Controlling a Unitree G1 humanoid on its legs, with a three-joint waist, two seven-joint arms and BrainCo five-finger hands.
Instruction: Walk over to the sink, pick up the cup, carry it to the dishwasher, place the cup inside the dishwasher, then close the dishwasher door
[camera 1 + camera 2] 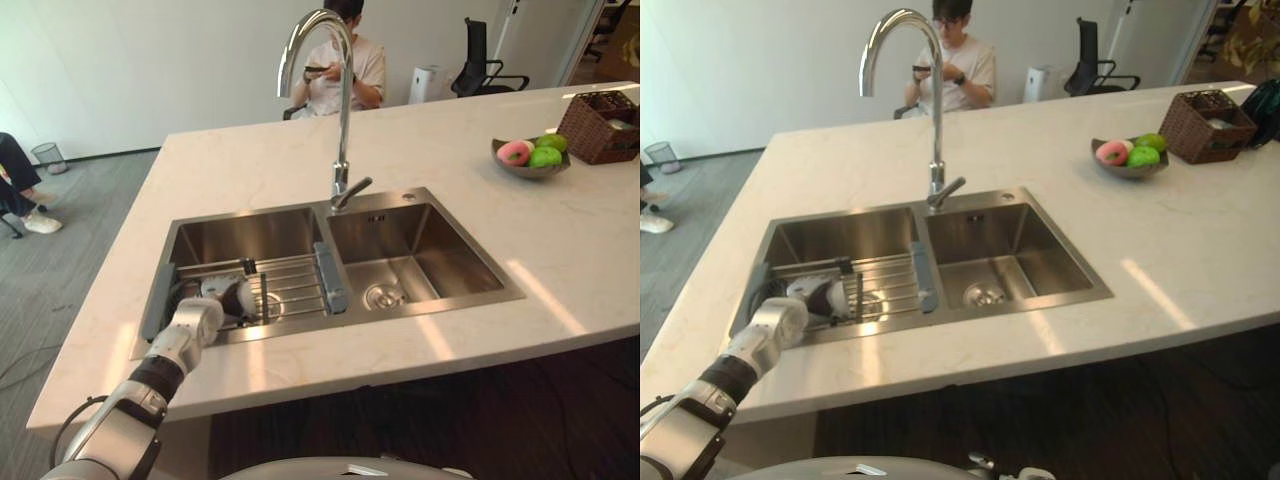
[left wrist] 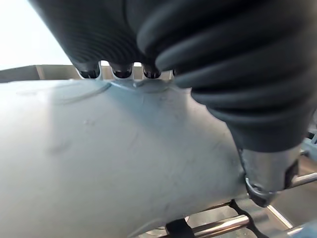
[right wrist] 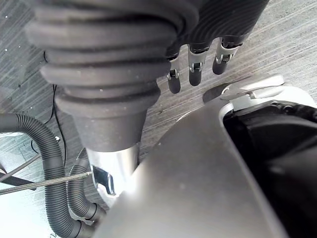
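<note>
Cup (image 2: 124, 158) of pale grey lies in the left-hand basin of a steel double sink (image 1: 420, 300), lower left of the head views, on a wire rack (image 1: 295, 285) that spans the basin. The robot's left hand (image 2: 257, 124) is clamped on it: in the left wrist view its fingers (image 2: 121, 73) reach over the far side of the cup and its thumb presses the near side. The right hand (image 3: 198, 29) hangs over grey floor with its fingers loose and apart, holding nothing. A tall curved tap (image 1: 343, 100) rises at the centre of the frame between the basins. On the pale stone counter (image 1: 250, 170), at the upper right, a bowl of fruit (image 1: 530, 165) stands beside a wicker basket (image 1: 598, 128). Beyond the counter, top centre, a seated person (image 1: 340, 70) looks down at a phone.
</note>
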